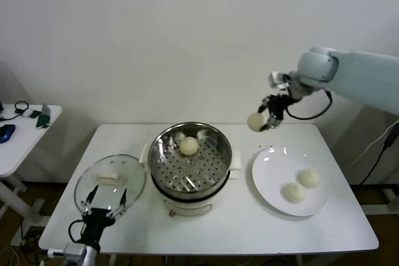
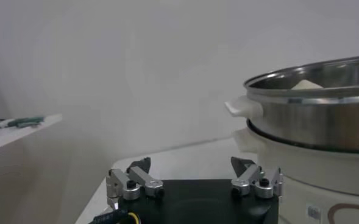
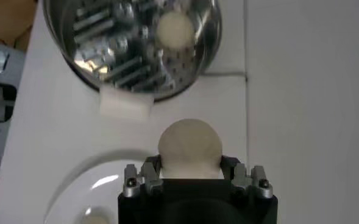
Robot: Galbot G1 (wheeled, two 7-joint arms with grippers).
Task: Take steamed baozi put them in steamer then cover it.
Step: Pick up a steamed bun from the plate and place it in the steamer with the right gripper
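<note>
Head view has the right gripper (image 1: 262, 121) clamped on a baozi (image 1: 255, 121), lifted high so it clears the steamer (image 1: 191, 160) rim down and to its left. Two more wait on the plate (image 1: 269, 182) below. Left gripper (image 1: 104, 205) sits parked, fingers apart, right beside the cover (image 1: 110, 180).

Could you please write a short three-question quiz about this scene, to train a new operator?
1. True or false: the right gripper is shut on a baozi above the table.
2. How many baozi lie on the plate? A) one B) two C) three
3. Fill in: the cover lies on the table on the robot's ____ side of the steamer.

Key
1. True.
2. B; two on the plate, one already in the steamer.
3. Left; the open left gripper waits near it.
</note>
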